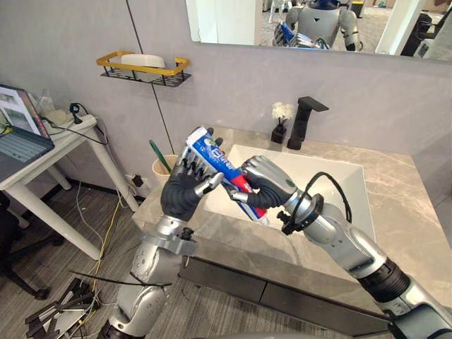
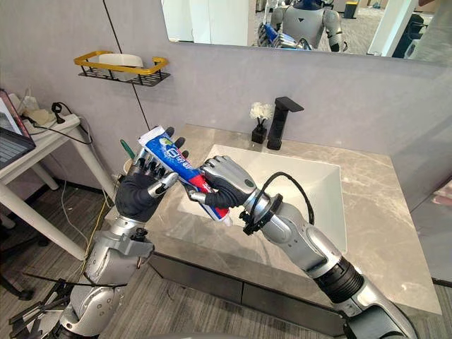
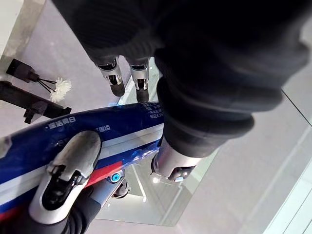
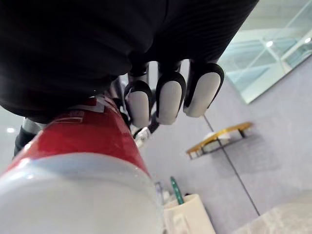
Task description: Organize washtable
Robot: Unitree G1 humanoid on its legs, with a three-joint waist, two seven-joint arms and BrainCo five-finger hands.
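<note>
Toothpaste tube (image 1: 210,155) sits tilted above the sink's (image 1: 332,185) front-left corner, right hand (image 1: 267,182) curled round its red cap end, left hand (image 1: 181,193) open at the likely soft, light, slippery body; best gripped near the stiffer cap

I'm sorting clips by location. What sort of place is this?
Probably a bathroom washstand, perhaps a mock-up, since an office desk stands beside it: a white sink with a black faucet set in a stone-look countertop, a wall mirror above, and a toothpaste tube.
</note>
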